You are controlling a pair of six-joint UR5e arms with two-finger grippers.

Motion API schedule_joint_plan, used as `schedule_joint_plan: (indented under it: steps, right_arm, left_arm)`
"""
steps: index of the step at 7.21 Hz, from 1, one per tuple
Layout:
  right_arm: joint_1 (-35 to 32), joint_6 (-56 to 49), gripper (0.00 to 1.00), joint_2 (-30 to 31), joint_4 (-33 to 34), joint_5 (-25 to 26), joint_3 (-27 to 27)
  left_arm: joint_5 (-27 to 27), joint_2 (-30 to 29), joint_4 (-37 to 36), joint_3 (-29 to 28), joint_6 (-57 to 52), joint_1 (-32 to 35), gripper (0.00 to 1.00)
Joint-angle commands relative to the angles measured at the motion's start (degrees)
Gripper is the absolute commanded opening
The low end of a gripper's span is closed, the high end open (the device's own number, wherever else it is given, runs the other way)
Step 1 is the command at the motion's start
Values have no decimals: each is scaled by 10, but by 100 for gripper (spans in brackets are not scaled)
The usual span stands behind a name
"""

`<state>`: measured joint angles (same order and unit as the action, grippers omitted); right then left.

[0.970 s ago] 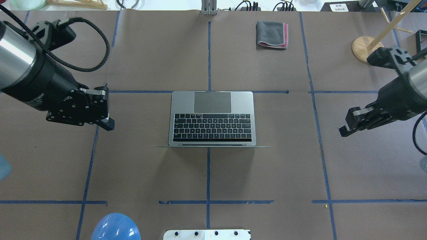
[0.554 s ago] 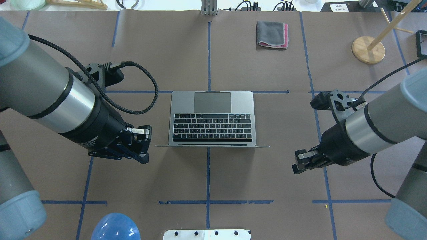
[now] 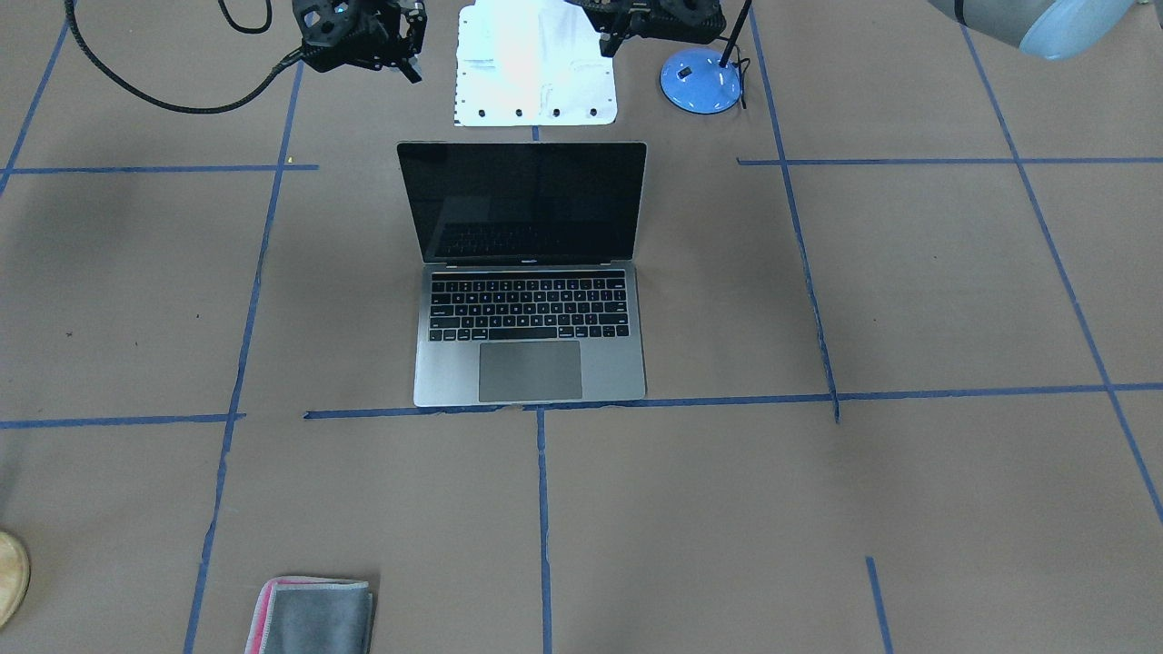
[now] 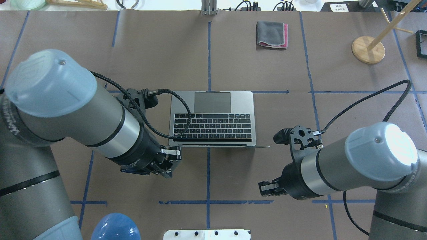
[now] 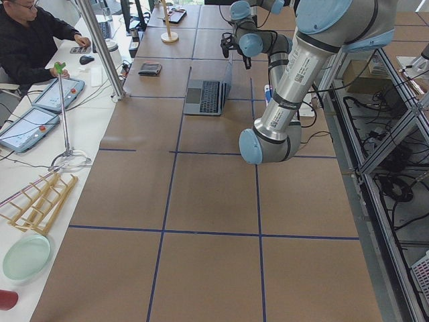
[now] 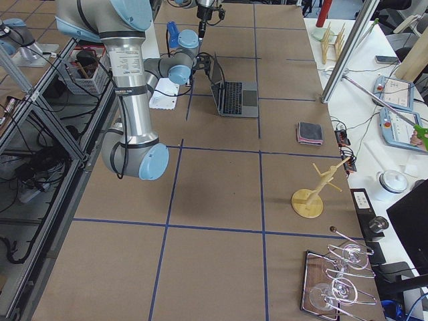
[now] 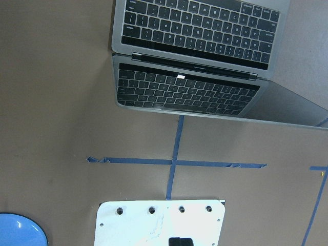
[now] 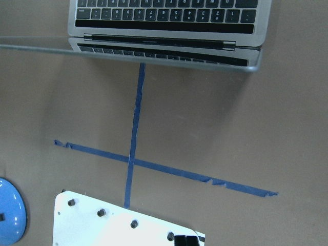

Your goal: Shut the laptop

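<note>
The silver-grey laptop (image 4: pixel 212 118) stands open in the middle of the table, its black screen (image 3: pixel 527 202) upright and facing away from the robot. It also shows in the left wrist view (image 7: pixel 200 31) and the right wrist view (image 8: pixel 169 15). My left gripper (image 4: pixel 170 168) hovers behind the screen's left corner, apart from it, and looks shut and empty. My right gripper (image 4: pixel 262 188) hovers behind and to the right of the screen, also shut and empty. In the front view the left gripper (image 3: pixel 607 41) and the right gripper (image 3: pixel 413 68) sit above the lid's top edge.
A folded grey-and-pink cloth (image 4: pixel 272 34) lies at the far side. A wooden stand (image 4: pixel 368 49) is at the far right. A blue dome (image 4: pixel 115 228) and a white plate (image 4: pixel 206 235) lie near the robot's base. An operator (image 5: pixel 33 40) sits across the table.
Both arms have swung inward and toward the robot's side, from beside the laptop to behind its screen. The laptop has not moved and its lid stands as before.
</note>
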<state>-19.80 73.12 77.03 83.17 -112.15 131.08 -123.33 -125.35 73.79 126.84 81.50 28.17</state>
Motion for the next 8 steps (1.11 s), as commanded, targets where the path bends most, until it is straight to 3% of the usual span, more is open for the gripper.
schedule_joint_plan:
  steps: [1,5,8]
  right_arm:
    - [31,15,2,-27,-2,76,-29]
    - [28,16,2,-44,-2,105,-36]
    - [-13,8,2,-86,-2,118,-93]
  left_arm:
    - [30,-1,41,-40,1,-24,0]
    - [71,-1,99,-108,15,-58,0]
    - [92,-2,116,-121,14,-46,0]
